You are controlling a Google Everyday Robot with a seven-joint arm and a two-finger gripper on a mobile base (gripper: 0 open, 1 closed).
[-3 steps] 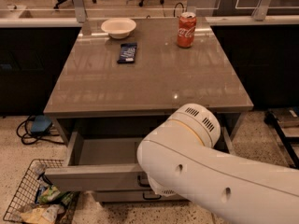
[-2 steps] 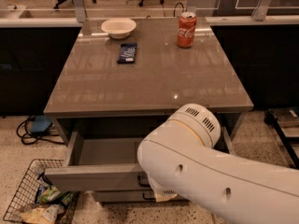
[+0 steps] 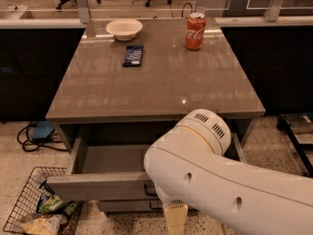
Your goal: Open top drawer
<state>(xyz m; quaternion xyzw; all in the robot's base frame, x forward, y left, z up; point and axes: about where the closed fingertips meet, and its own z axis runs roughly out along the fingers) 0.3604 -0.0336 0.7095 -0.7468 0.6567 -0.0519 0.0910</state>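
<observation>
One view only. The camera sits high on the near side of the table [image 3: 161, 82], tilted down, facing across the top toward its far edge at 12 o'clock. It is close enough that the tabletop fills the middle of the frame. The bowl [image 3: 124, 29] at 11 o'clock and the can [image 3: 195, 31] at 1 o'clock mark the far side.

The robot arm [image 3: 220, 180] comes in from 4 o'clock, very near the lens, and blocks the lower right. The top drawer [image 3: 98, 185] is seen from above at 7 o'clock, under the table's near edge. The gripper [image 3: 174, 218] is low at 6 o'clock, beneath the arm and largely hidden, by the drawer fronts. A wire basket [image 3: 24, 199] is on the floor at 8 o'clock.
</observation>
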